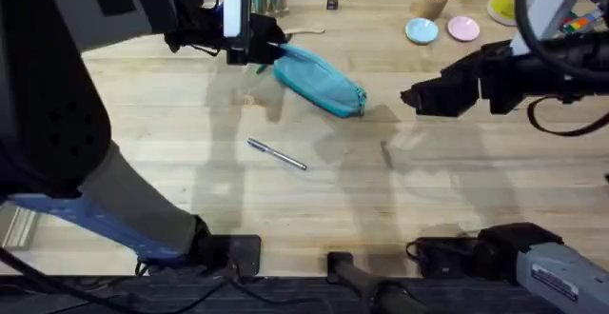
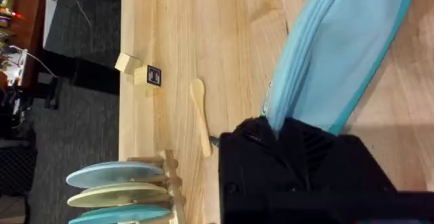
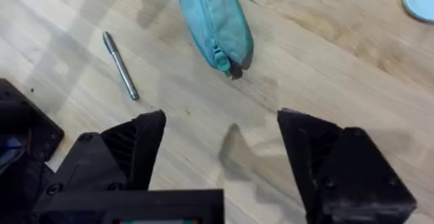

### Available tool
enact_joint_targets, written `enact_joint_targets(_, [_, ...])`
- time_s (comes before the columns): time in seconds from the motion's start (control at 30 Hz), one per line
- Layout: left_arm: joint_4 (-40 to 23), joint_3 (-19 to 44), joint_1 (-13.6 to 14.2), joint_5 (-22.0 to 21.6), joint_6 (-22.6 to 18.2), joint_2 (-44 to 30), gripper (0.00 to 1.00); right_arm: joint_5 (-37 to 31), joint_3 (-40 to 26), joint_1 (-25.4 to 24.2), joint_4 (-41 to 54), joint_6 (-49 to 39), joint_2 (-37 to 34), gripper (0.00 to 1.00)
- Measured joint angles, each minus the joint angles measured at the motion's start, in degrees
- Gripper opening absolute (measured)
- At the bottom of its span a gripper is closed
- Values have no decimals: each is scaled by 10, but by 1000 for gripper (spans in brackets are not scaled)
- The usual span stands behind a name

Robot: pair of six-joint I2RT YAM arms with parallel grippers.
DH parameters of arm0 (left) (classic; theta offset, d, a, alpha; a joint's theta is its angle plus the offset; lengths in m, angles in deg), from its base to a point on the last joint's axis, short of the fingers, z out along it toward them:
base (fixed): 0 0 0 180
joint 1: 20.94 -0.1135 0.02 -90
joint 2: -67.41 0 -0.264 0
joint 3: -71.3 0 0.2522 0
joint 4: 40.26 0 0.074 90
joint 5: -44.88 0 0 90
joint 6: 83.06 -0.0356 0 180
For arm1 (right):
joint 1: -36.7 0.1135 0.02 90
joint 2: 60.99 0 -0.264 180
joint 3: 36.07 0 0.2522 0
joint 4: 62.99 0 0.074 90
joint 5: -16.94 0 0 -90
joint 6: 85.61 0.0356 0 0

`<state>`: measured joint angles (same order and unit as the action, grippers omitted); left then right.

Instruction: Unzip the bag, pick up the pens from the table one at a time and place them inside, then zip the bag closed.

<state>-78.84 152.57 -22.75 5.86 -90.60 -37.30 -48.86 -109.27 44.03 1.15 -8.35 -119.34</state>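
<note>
While the left pincer [image 1: 262, 49] is clamped on the far end of the bag [image 1: 321, 82], one silver pen [image 1: 277, 154] is seen lying loose on the desk [image 1: 171, 114], nearer the bases, so packing and closing are judged unfinished. Whether the zipper is open cannot be told. To the right, the right pincer [image 1: 411, 96] is held wide, empty, just beside the bag's other end.

place: robot lab | evidence: plank table [image 1: 285, 209], cabled electronics [image 2: 10, 20], dish rack [image 2: 129, 190], carpeted floor [image 2: 74, 115]
</note>
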Motion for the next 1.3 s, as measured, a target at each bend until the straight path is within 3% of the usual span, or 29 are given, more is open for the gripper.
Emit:
enact_joint_targets(0.97, [0, 0, 0, 0, 0, 0, 42, -4, 0, 0, 20, 29, -1, 997])
enact_joint_targets(1.3, [0, 0, 0, 0, 0, 0, 42, -4, 0, 0, 20, 74, -49, 997])
